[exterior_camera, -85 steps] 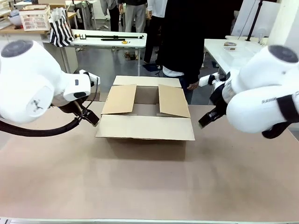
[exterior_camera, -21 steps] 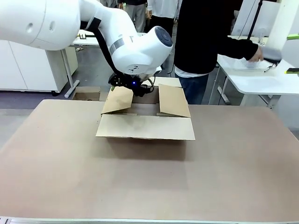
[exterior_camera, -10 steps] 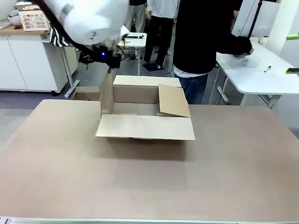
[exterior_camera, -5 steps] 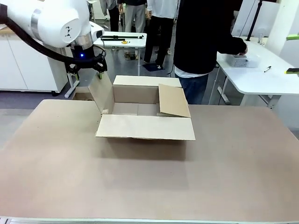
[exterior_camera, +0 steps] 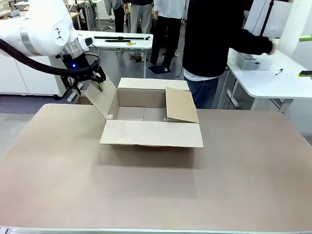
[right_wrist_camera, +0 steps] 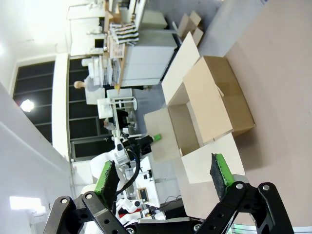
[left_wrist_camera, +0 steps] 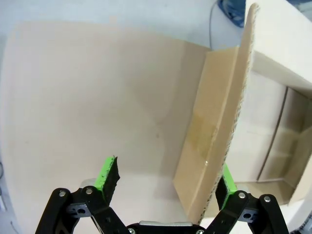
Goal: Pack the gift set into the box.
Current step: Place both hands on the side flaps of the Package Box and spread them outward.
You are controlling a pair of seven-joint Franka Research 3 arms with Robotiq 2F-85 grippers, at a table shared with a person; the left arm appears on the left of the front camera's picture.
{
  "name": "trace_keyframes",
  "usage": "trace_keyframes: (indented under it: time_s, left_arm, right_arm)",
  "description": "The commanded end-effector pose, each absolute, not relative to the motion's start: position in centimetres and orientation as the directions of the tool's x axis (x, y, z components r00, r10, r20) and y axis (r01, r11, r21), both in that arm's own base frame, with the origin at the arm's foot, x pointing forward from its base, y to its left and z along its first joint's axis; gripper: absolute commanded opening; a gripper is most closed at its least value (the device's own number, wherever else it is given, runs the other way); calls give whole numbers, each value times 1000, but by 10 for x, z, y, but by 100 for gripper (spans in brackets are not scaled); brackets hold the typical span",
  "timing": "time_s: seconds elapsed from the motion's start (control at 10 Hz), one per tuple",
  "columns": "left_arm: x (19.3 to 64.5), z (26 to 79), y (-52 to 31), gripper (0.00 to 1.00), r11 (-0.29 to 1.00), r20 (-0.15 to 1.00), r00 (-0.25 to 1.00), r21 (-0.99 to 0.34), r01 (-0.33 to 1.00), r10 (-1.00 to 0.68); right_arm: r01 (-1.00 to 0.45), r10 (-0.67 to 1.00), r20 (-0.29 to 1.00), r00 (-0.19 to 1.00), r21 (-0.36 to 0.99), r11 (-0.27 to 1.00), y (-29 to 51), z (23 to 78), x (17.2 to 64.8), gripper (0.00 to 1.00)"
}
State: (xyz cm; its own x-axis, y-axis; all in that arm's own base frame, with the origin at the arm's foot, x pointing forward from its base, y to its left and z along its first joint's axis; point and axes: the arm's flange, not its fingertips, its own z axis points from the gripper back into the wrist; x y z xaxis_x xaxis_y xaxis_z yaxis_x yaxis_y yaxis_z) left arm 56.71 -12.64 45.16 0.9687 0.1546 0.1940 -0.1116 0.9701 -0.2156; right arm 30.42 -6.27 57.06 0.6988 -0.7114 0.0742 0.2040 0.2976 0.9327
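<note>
Straddling the box [exterior_camera: 152, 132] by its left flap [exterior_camera: 104, 99], jaws released
Left arm comes in from the far left, left gripper [exterior_camera: 89, 87] angled down, flap tilted outward between the spread fingers, close to one pad. Right gripper [right_wrist_camera: 163, 178] jaws released too, well apart from the box. Box sits open mid-surface [exterior_camera: 156, 195], person in black behind.

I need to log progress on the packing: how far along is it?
Done: the near flap of the box lies folded out flat. In hand: the open left gripper straddles the left flap, which is swung outward. Left: the right flap leans in over the opening, the box floor that shows is bare, and the person reaches toward the side table; nothing is packed yet.
</note>
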Motion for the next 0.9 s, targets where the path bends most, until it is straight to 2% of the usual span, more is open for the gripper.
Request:
trace_keyframes:
  time_s: [0.0,0.3,0.4,0.6,0.8]
  left_arm:
    - [570,457,-129,100,978,224,964,-179,-106,145]
    - [570,457,-129,100,978,224,964,-179,-106,145]
    - [570,457,-129,100,978,224,964,-179,-106,145]
    - [570,457,-129,100,978,224,964,-179,-106,145]
    - [570,457,-129,100,978,224,964,-179,-106,145]
  right_arm:
    - [175,-706,91,703,939,296,-61,571,308,100]
    - [204,-711,74,699,933,298,-63,571,304,100]
    - [261,-720,136,681,873,412,-28,571,326,100]
    - [201,-594,308,743,744,637,63,554,373,100]
    - [110,-469,482,740,602,791,133,518,395,100]
